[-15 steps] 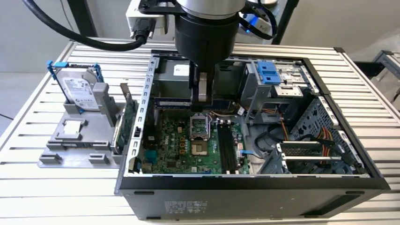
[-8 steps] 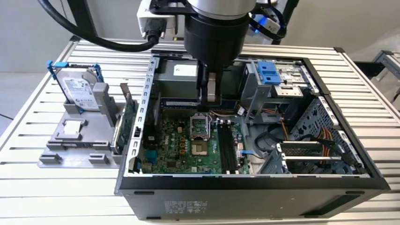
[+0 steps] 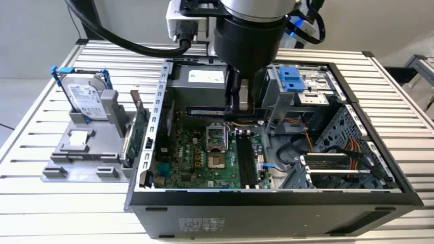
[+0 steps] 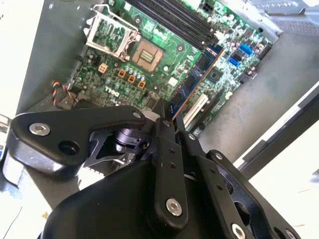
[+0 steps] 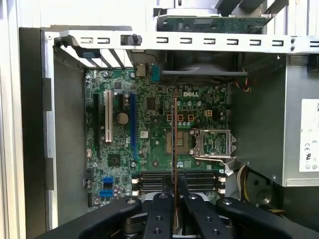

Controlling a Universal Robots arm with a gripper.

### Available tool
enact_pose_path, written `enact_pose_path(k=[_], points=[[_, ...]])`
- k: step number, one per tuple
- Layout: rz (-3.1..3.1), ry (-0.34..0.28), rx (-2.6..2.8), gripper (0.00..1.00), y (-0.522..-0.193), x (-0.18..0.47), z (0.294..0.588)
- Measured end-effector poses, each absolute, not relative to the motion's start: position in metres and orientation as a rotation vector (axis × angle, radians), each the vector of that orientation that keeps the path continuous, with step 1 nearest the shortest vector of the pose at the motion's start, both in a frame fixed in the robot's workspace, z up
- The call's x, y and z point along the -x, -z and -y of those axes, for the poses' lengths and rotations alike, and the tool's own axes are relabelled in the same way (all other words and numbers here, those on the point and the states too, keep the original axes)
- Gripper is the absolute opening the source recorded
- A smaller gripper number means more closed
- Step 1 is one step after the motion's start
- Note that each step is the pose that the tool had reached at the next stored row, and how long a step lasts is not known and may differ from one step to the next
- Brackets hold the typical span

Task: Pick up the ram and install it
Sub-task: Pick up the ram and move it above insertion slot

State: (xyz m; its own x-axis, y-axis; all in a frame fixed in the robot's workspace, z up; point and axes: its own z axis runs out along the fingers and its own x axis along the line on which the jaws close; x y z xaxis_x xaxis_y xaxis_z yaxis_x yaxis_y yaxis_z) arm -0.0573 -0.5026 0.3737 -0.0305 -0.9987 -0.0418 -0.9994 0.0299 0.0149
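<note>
Hanging over the open computer case [image 3: 160, 101], the pincer [image 3: 242, 108] is clenched on the ram [image 3: 203, 111], a thin blue stick. The ram is up in the air above the green board [image 3: 196, 158] and its long black slots [image 3: 245, 163]. In the second wrist view it sticks out from the pincer toward the board

The jaws hide one end of the ram [image 4: 196, 79].
</note>
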Motion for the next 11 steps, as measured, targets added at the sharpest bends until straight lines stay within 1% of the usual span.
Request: enact_pose_path(k=[11], points=[[-2.28,-0.062,2.13,0.0,-0.374,0.045,0.503]])
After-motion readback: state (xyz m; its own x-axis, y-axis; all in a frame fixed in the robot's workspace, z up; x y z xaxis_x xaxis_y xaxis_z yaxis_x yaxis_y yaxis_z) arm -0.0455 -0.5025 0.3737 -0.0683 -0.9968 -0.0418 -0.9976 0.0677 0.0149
